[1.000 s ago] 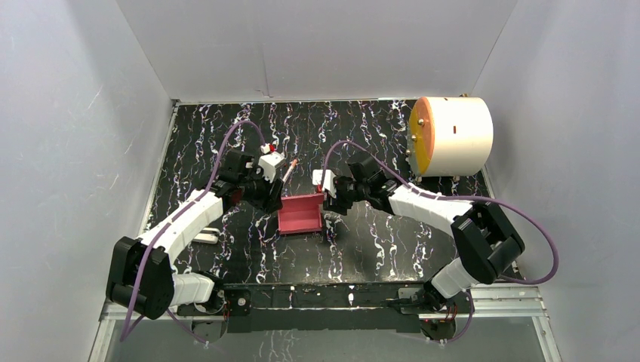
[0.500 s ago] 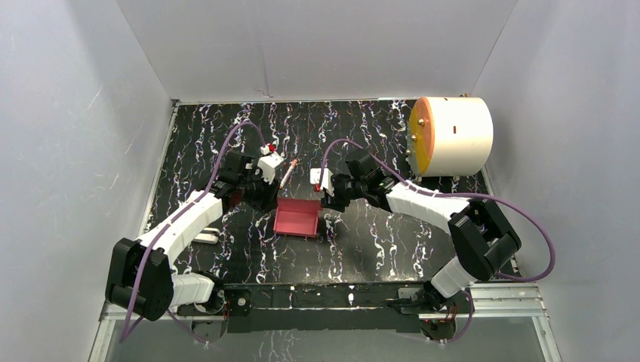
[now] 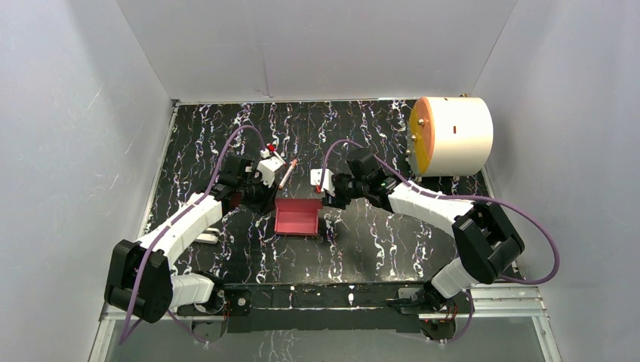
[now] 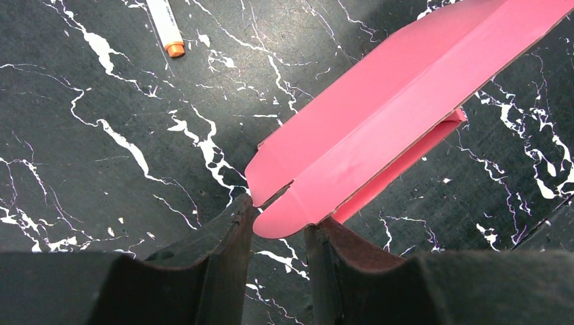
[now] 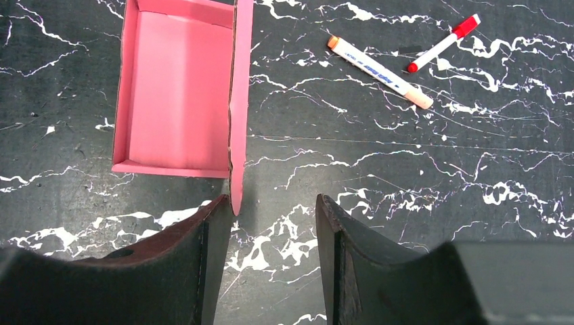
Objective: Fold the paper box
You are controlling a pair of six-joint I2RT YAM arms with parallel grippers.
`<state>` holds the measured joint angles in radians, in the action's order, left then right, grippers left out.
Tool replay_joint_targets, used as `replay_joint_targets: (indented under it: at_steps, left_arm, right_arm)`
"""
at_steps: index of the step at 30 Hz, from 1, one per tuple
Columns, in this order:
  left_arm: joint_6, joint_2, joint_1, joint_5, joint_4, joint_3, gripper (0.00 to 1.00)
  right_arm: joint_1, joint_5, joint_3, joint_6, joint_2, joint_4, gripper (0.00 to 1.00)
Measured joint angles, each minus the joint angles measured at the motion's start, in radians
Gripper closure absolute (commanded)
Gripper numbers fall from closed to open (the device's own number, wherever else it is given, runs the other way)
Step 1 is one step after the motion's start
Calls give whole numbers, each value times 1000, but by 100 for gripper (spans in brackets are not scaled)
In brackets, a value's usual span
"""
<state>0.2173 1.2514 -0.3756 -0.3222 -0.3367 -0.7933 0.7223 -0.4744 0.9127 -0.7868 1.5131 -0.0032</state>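
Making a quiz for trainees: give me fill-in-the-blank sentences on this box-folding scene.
1. The paper box lies ____ the left tool and the right tool.
2. The white cylinder has an ____ face.
3. Neither tool is shut; both are ____.
Missing: between; orange; open.

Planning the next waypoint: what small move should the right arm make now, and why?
Probably nudge the right gripper toward the paper box, centring its side wall between the open fingers: that wall's end now sits right beside one finger, too marginal to pinch.
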Motion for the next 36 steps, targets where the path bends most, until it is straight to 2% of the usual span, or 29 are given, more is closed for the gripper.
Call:
replay_joint_targets:
  at_steps: [12,25,31,36]
  left_arm:
    - [0,-6,0,-9,10,2,72]
    - [0,-16,0,-13,16,3,74]
    - [0,-16,0,-27,18,3,74]
    - [0,-16,0,-30,19,3,73]
  right_arm:
    - [48,3,0,12,-2,-29,49]
    - [68,84,1,31,-2,-63,64]
    - [70,91,1,43,-2,-63,67]
    - [70,91,1,51,-2,-62,76]
